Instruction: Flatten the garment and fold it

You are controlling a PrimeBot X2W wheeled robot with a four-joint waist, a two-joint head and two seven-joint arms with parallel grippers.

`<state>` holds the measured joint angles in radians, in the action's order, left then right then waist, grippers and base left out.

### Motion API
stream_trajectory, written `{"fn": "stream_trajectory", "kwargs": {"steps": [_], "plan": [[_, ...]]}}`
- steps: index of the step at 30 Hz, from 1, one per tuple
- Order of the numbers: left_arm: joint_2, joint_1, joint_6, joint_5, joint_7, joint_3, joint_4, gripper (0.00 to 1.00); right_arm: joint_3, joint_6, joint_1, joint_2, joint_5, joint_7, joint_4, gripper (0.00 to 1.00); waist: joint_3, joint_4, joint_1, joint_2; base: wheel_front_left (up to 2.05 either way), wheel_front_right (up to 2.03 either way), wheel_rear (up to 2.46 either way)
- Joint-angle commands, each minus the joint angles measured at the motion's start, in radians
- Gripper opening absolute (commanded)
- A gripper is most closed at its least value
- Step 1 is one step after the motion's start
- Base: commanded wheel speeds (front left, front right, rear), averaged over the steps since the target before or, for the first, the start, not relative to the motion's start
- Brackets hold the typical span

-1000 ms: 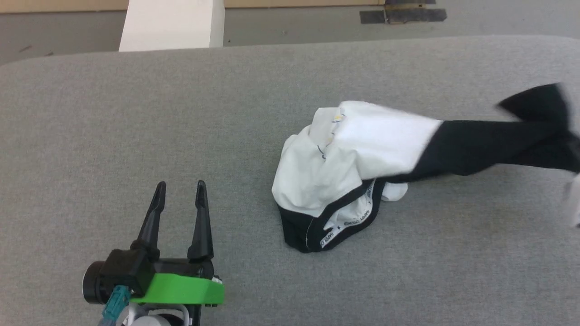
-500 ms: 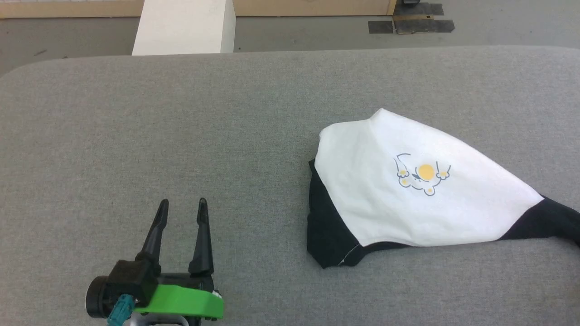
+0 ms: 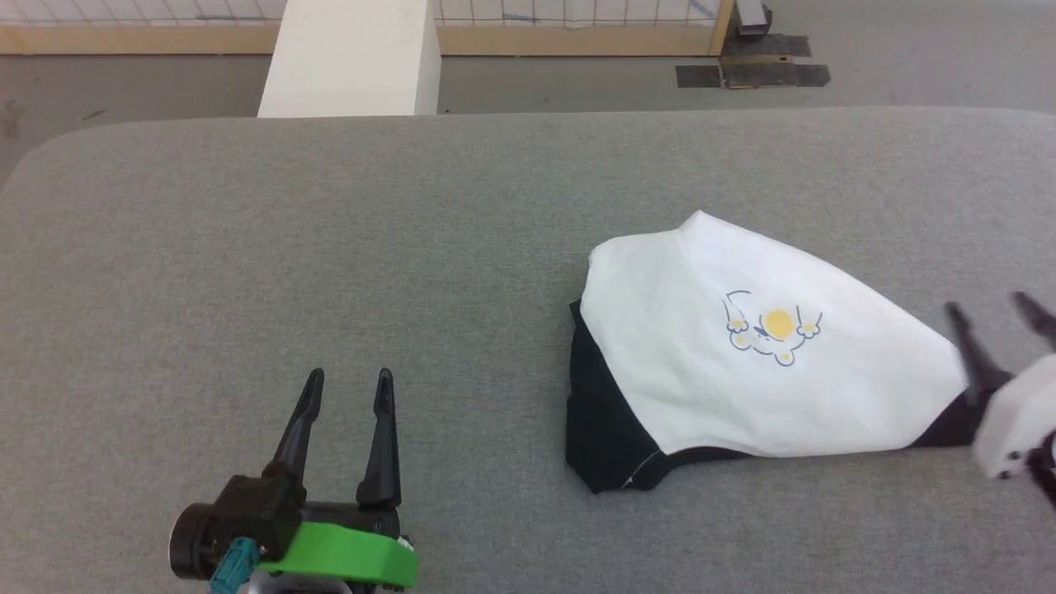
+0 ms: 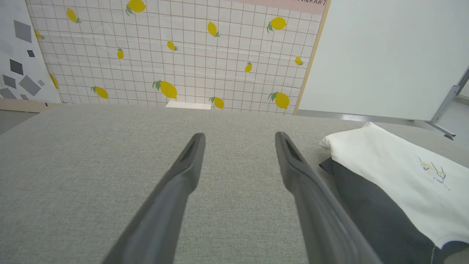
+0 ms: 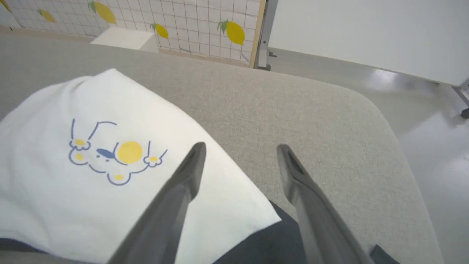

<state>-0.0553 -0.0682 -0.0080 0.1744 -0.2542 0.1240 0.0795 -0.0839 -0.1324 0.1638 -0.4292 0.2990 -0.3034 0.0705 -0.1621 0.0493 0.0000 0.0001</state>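
Garment (image 3: 742, 355) lies bunched with its print (image 3: 771, 327) up on the right half of the grey counter (image 3: 330, 247), a black sleeve (image 3: 602, 437) at its left end. Head view gives most of the heap. Right wrist view shows the right hand (image 5: 240, 146) spread wide and empty, one finger (image 5: 183, 183) over the white edge, black cloth (image 5: 263, 242) below it, contact unclear. Left hand (image 3: 349, 375) spread wide, empty, well left of the garment over bare counter.
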Motion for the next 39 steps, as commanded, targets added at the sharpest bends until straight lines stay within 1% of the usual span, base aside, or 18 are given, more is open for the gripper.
{"fn": "stream_trajectory", "kwargs": {"steps": [1,4,8,14,16,19,20,21,23,25,27,29,31,32,36,39], "plan": [[0.003,-0.005,-0.001,0.006,-0.008,0.002,0.001,1.0,0.036,0.002,0.006,0.0,0.032,-0.023,-0.026,1.0,-0.005,0.014,0.0,-0.0001,0.0,0.0,0.0],[0.003,-0.001,0.002,0.011,-0.008,0.006,0.006,1.0,0.124,0.002,-0.015,0.003,0.083,-0.081,-0.086,1.0,-0.02,0.035,0.0,-0.0001,0.0,0.0,0.0],[0.004,0.007,0.006,0.016,-0.008,0.012,0.015,1.0,0.225,0.002,-0.042,-0.02,0.125,-0.144,-0.108,1.0,-0.047,0.063,0.0,-0.0001,0.0,0.0,0.0],[0.005,0.029,0.016,0.024,-0.008,0.021,0.022,1.0,0.361,0.002,-0.055,-0.062,0.152,-0.227,-0.064,1.0,-0.085,0.096,0.0,-0.0001,0.0,0.0,0.0],[0.005,0.034,0.019,0.026,-0.008,0.022,0.024,1.0,0.387,0.002,-0.045,-0.067,0.159,-0.242,-0.044,1.0,-0.091,0.1,0.0,-0.0001,0.0,0.0,0.0],[0.005,0.04,0.022,0.029,-0.008,0.023,0.023,1.0,0.418,0.002,-0.021,-0.081,0.14,-0.238,-0.011,1.0,-0.096,0.102,0.0,-0.0001,0.0,0.0,0.0],[0.005,0.042,0.024,0.03,-0.008,0.024,0.022,1.0,0.425,0.002,-0.012,-0.085,0.127,-0.232,0.003,0.49,-0.097,0.103,0.0,-0.0001,0.0,0.0,0.0],[0.005,0.044,0.026,0.031,-0.008,0.024,0.022,1.0,0.427,0.002,-0.005,-0.084,0.122,-0.227,0.012,0.01,-0.097,0.102,0.0,-0.0001,0.0,0.0,0.0],[0.005,0.045,0.032,0.032,-0.008,0.02,0.024,1.0,0.424,0.002,0.023,-0.072,0.151,-0.217,0.009,0.0,-0.085,0.087,0.0,-0.0001,0.0,0.0,0.0],[0.005,0.043,0.031,0.03,-0.008,0.016,0.023,1.0,0.426,0.002,0.037,-0.082,0.176,-0.224,-0.021,0.0,-0.075,0.075,0.0,-0.0001,0.0,0.0,0.0],[0.005,0.041,0.03,0.031,-0.008,0.013,0.023,1.0,0.424,0.002,0.044,-0.09,0.224,-0.239,-0.066,0.0,-0.063,0.061,0.0,-0.0001,0.0,0.0,0.0],[0.005,0.038,0.029,0.035,-0.008,0.01,0.024,1.0,0.446,0.002,0.042,-0.113,0.283,-0.276,-0.128,0.0,-0.052,0.046,0.0,-0.0001,0.0,0.0,0.0],[0.005,0.034,0.031,0.04,-0.008,0.01,0.023,1.0,0.469,0.002,0.023,-0.146,0.355,-0.325,-0.188,0.0,-0.042,0.031,0.0,-0.0001,0.0,0.0,0.0],[0.005,0.029,0.033,0.048,-0.008,0.014,0.02,1.0,0.472,0.002,-0.052,-0.191,0.438,-0.423,-0.236,0.0,-0.034,0.012,0.0,-0.0001,0.0,0.0,0.0],[0.005,0.028,0.035,0.052,-0.008,0.019,0.02,1.0,0.465,0.002,-0.196,-0.23,0.512,-0.572,-0.264,0.0,-0.035,-0.001,0.0,-0.0001,0.0,0.0,0.0],[0.005,0.031,0.035,0.054,-0.008,0.021,0.02,1.0,0.443,0.002,-0.291,-0.235,0.537,-0.647,-0.279,0.0,-0.043,-0.005,0.0,-0.0001,0.0,0.0,0.0]]}}
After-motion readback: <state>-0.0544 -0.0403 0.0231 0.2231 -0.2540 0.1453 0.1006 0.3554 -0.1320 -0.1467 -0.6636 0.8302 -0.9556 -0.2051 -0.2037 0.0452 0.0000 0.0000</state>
